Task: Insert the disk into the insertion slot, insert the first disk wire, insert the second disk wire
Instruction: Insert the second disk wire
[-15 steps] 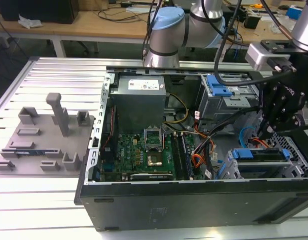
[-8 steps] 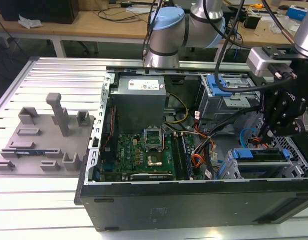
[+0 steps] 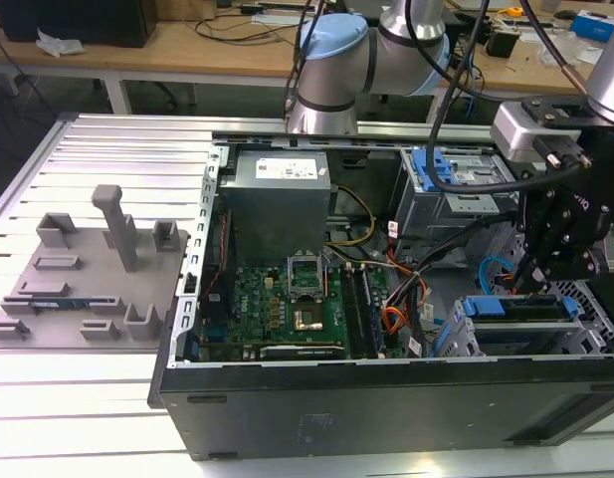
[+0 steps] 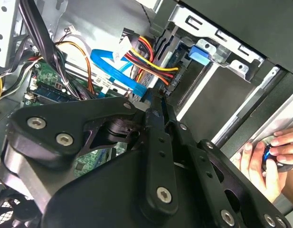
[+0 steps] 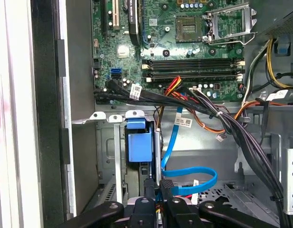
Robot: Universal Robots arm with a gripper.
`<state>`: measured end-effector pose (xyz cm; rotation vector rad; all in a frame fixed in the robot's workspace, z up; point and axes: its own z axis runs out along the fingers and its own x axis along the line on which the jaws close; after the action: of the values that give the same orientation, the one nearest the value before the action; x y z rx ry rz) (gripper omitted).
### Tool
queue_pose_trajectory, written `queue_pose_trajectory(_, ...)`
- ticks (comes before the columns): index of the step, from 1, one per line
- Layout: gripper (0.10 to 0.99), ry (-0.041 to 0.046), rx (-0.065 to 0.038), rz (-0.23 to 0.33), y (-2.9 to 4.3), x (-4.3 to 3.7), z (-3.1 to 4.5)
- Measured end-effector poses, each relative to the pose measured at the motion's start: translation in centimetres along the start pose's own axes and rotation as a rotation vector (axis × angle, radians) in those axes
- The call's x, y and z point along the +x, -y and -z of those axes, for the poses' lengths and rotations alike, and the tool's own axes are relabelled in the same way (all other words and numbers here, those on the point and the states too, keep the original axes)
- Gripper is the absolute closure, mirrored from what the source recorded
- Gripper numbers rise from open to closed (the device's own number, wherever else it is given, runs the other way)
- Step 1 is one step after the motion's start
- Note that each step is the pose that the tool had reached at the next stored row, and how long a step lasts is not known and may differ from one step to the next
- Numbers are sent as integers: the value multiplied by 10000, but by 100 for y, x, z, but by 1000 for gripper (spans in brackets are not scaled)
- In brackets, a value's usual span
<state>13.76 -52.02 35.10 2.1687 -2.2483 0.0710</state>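
— Looking into the lower part of the exterior view's right, you had your gripper (image 3: 557, 267) down inside the open computer case (image 3: 386, 398), just above the insertion slot (image 3: 590, 334). Did you catch where the disk (image 3: 530, 311) was?

— Tell me.

— It lay in that low grey cage, dark and flat, with its blue carrier (image 3: 515, 302) showing along the top edge. The taller bay with the blue latch (image 3: 433, 167) stood behind it, further up the frame.

— And the fingers?

— Clenched. In both wrist views your fingertips (image 5: 149, 188) were drawn nearly together, and the blue wire (image 5: 191, 173) looped round and ended right between them, so they were grasping its plug end. I couldn't tell whether that plug was already seated.

— What about the other wire?

— In the second wrist view you had the red, yellow and black wire (image 4: 151, 59) running to a black plug (image 4: 166, 88) that sat against the end of the bay, just beside your fingertips.

— Anything else near you?

— A person's hand (image 4: 267, 159) rested on a small blue and black object outside the case wall in that same view. Across the case, the motherboard (image 3: 287, 309) lay near the middle of the exterior view, the power supply (image 3: 277, 189) above it, and a grey fixture tray (image 3: 78, 289) sat on the table (image 3: 88, 418) at the exterior view's left, well apart from the gripper.
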Motion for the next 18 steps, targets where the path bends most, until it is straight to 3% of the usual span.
queue_pose_trajectory(18,925,-1,0,0,14,36,-42)
